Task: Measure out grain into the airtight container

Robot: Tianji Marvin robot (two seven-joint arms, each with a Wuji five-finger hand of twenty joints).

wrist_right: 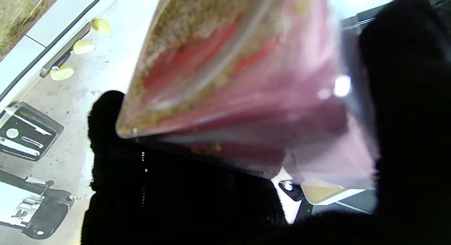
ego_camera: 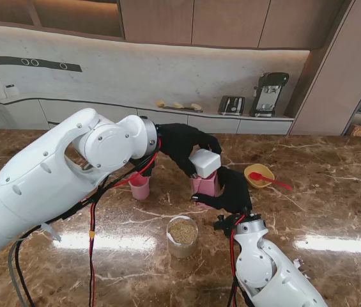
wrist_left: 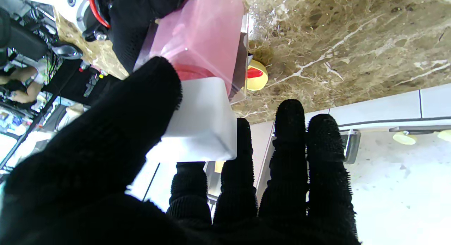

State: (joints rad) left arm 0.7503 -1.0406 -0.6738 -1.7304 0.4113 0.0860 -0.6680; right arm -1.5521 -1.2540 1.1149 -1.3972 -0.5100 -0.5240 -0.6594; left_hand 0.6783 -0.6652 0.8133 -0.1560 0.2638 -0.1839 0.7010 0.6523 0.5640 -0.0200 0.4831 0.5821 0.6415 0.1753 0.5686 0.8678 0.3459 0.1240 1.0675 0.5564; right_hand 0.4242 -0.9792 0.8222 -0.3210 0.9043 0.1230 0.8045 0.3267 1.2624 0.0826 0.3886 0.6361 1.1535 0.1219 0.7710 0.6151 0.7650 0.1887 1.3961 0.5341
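Note:
A pink see-through container (ego_camera: pixel 207 186) is held up above mid-table, with grain showing inside it in the right wrist view (wrist_right: pixel 239 79). My right hand (ego_camera: pixel 233 194) is shut around its side. A white square lid (ego_camera: pixel 204 162) sits tilted at the container's top. My left hand (ego_camera: pixel 181 144) grips the lid from the far side, thumb and fingers pinching it (wrist_left: pixel 201 121). Whether the lid has come free of the container (wrist_left: pixel 201 33) I cannot tell. A clear round jar (ego_camera: pixel 183 235) part-filled with grain stands nearer to me.
A small pink cup (ego_camera: pixel 140 187) stands to the left of the container, partly behind my left arm. To the right lies a yellow bowl (ego_camera: pixel 259 174) with a red spoon (ego_camera: pixel 271 181) in it. Red cables hang from my left arm over the near table.

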